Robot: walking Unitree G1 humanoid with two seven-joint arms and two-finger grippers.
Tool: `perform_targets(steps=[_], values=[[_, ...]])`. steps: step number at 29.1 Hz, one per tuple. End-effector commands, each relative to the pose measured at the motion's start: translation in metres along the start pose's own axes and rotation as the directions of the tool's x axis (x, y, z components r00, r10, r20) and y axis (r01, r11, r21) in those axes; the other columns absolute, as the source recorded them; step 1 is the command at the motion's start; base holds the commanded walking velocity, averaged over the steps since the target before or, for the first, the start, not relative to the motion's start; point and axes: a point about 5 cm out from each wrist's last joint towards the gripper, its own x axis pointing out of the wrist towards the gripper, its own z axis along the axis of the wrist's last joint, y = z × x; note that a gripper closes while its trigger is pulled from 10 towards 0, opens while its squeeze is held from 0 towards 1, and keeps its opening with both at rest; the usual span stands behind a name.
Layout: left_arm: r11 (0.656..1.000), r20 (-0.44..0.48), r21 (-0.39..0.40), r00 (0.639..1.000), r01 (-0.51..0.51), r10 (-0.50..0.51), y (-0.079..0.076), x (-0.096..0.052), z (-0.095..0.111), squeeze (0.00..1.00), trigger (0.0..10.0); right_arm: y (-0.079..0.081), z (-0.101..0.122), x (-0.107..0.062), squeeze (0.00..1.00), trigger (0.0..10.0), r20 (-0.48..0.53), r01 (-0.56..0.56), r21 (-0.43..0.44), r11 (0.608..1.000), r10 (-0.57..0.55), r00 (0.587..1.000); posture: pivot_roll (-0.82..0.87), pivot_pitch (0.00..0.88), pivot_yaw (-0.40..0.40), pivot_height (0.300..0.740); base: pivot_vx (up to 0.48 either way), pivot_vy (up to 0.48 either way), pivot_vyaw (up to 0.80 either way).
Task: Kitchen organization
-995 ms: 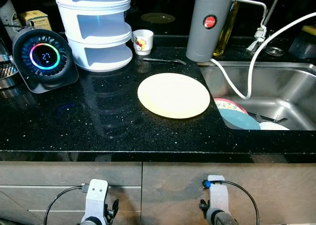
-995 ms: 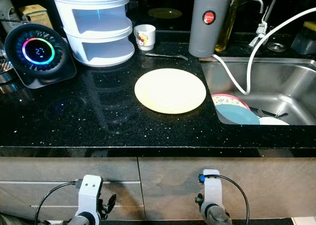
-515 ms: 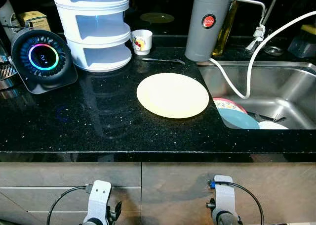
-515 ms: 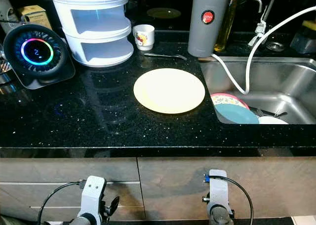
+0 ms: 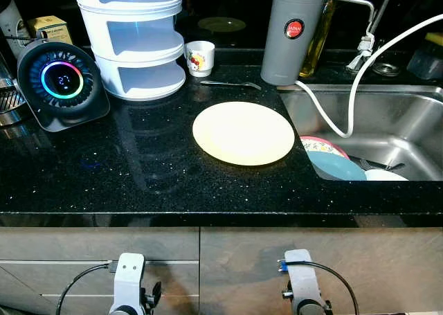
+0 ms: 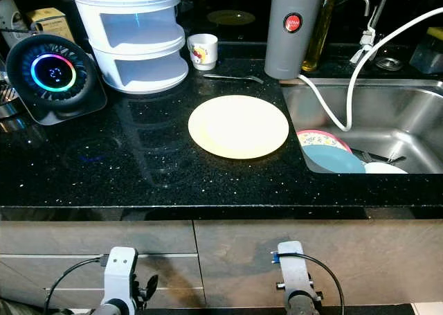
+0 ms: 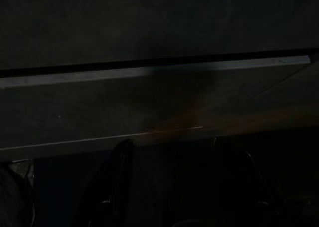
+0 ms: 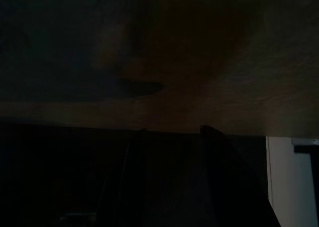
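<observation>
Left eye view: black speckled tabletop [image 5: 138,169] with a pale yellow plate [image 5: 243,133] flat in the middle, nothing on it. Behind, a white three-tier container stack [image 5: 131,38], tiers looking empty. Small printed cup [image 5: 200,57] next to it, contents impossible to see. Metal spoon [image 5: 230,84] lying between cup and plate. Grey cylinder dispenser [image 5: 293,32] with a red round label, text too small to read, white hose [image 5: 346,100] looping over the steel sink [image 5: 415,121]. In the sink: a pink-rimmed dish [image 5: 322,147], a teal dish [image 5: 336,167], a white one [image 5: 384,176], overlapping. Round fan-like gadget [image 5: 64,82] with rainbow ring, display reading something like "21".

Compared with half a second back: both wrists a bit lower and shifted left against the drawer fronts [image 5: 97,259]; nothing moved on the tabletop.

Right eye view: same layout, yellowish box [image 6: 47,16] at far left, print unreadable.

Left wrist view: very dark, left claw [image 7: 182,187] spread, pinching nothing, pointed at the drawer fronts.

Right wrist view: dark too, right claw [image 8: 169,177] spread apart, empty, facing a cabinet panel.
</observation>
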Motion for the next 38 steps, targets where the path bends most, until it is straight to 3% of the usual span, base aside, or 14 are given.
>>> perform_targets(steps=[1,7,10,13,16,25,33,38], values=[[1.000,-0.029,0.008,0.999,-0.018,0.019,0.002,-0.003,-0.007,0.00,10.0,0.002,-0.006,-0.003,0.00,10.0,-0.005,0.000,-0.017,1.000,0.000,1.000,0.01,0.147,0.011,0.740,0.000,0.000,0.00],[0.999,-0.028,0.038,1.000,-0.012,0.013,0.004,-0.002,-0.006,0.00,10.0,0.006,0.001,-0.001,0.00,10.0,0.045,0.021,-0.086,0.996,-0.017,0.999,0.01,0.146,0.014,0.740,0.000,0.000,0.00],[0.998,-0.031,0.057,1.000,0.007,-0.005,0.003,-0.002,-0.006,0.00,10.0,0.009,0.003,-0.001,0.00,10.0,0.048,0.019,-0.074,0.997,-0.015,0.999,0.00,0.139,0.016,0.740,0.000,0.000,0.00],[0.998,-0.037,0.049,0.999,-0.038,0.039,0.011,-0.002,-0.007,0.00,10.0,0.011,0.004,-0.001,0.00,10.0,0.045,0.037,-0.098,0.994,-0.032,0.998,-0.02,0.148,0.019,0.740,0.000,0.000,0.00],[0.998,-0.047,0.053,0.998,-0.040,0.043,0.011,-0.002,-0.009,0.00,10.0,-0.001,0.000,0.000,0.00,10.0,0.023,0.143,-0.078,0.987,-0.142,0.990,-0.02,0.146,0.016,0.740,0.000,0.000,0.00],[0.997,-0.045,0.064,0.998,-0.041,0.044,0.011,0.000,-0.009,0.00,10.0,-0.021,-0.011,-0.003,0.00,10.0,0.020,0.248,-0.079,0.965,-0.247,0.969,-0.02,0.151,0.012,0.740,0.000,0.000,0.00],[0.999,0.032,0.021,0.998,-0.047,0.047,0.014,-0.003,-0.004,0.00,10.0,-0.027,-0.020,-0.006,0.00,10.0,0.003,0.257,-0.081,0.963,-0.257,0.966,-0.02,0.151,0.012,0.740,0.000,0.000,0.00],[0.999,0.022,0.029,0.999,-0.033,0.033,0.012,-0.005,-0.008,0.00,10.0,-0.024,-0.019,-0.004,0.00,10.0,-0.014,0.241,-0.079,0.967,-0.243,0.970,-0.01,0.139,0.008,0.740,0.000,0.000,0.00]])
